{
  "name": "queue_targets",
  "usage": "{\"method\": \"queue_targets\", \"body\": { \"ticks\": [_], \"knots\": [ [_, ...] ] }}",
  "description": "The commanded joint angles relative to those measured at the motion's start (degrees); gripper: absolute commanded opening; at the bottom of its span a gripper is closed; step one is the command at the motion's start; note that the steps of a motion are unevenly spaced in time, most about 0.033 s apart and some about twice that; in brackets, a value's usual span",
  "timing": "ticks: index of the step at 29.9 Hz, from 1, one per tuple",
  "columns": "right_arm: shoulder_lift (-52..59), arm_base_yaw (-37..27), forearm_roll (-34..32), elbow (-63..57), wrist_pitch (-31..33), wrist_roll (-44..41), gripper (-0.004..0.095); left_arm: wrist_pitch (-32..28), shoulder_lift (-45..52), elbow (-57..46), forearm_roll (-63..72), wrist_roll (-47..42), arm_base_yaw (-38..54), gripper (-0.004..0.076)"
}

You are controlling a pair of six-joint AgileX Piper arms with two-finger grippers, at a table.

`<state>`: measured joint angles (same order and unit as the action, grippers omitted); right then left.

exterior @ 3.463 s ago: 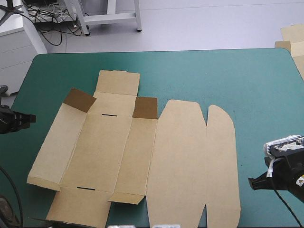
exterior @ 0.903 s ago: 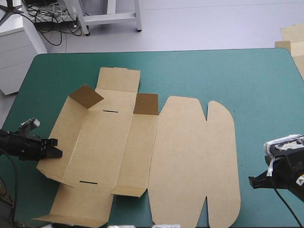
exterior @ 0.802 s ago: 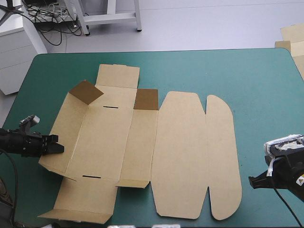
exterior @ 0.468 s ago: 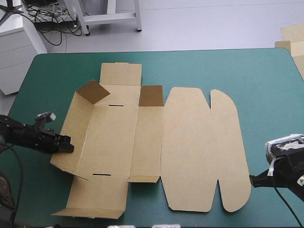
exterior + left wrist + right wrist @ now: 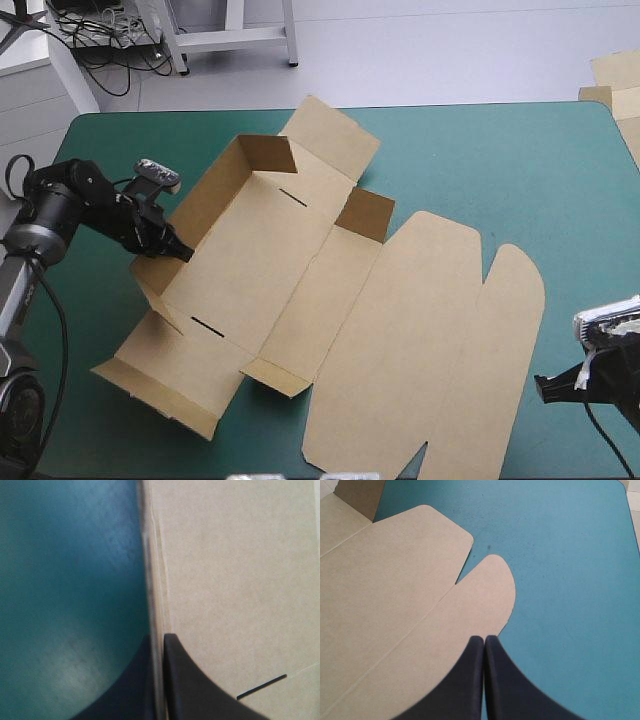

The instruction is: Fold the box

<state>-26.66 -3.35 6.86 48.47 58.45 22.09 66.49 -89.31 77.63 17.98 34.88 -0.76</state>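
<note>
The brown box [image 5: 300, 260] is a cut sheet lying askew across the teal-green table. Its left side wall stands raised, and so does a small flap at the far end. The wide lid panel with rounded flaps [image 5: 440, 340] lies flat toward the front right. My left gripper [image 5: 172, 248] is shut on the raised left wall. In the left wrist view the board's edge [image 5: 155, 580] runs between the gripper [image 5: 158, 639]. My right gripper [image 5: 550, 385] is shut on nothing at the front right, just off the lid's rounded flap [image 5: 485, 590], as the right wrist view [image 5: 484, 640] shows.
More brown board [image 5: 615, 80] lies beyond the table's far right corner. Bare teal-green cover [image 5: 500, 170] stretches along the far right and along the front left. Two thin slots [image 5: 205, 325] mark the box's base panel.
My left gripper took hold of the box's left wall and swung it toward the table's far side. The whole sheet turned and that wall rose. The right gripper stayed shut and barely moved.
</note>
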Motion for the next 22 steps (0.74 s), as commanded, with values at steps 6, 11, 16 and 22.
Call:
{"method": "queue_targets", "body": {
  "ticks": [6,11,16,22],
  "knots": [
    [-0.4,-0.2,-1.0,2.6,-6.7,-2.7,-0.0020,-11.1,2.1,7.6,-12.2,-0.4,-13.6,-0.0010],
    [-0.4,-0.2,-1.0,3.4,-10.6,-4.6,-0.0020,-17.4,1.4,7.6,-18.7,-1.0,-20.4,-0.0010],
    [-0.4,-0.2,-0.5,3.8,-12.7,-4.8,-0.0020,-20.1,0.3,7.6,-23.3,-1.7,-25.0,-0.0010],
    [-0.4,-0.2,2.4,3.8,-13.1,-4.8,-0.0020,-26.1,0.1,7.3,-36.4,-6.9,-31.2,-0.0010]
  ]
}}
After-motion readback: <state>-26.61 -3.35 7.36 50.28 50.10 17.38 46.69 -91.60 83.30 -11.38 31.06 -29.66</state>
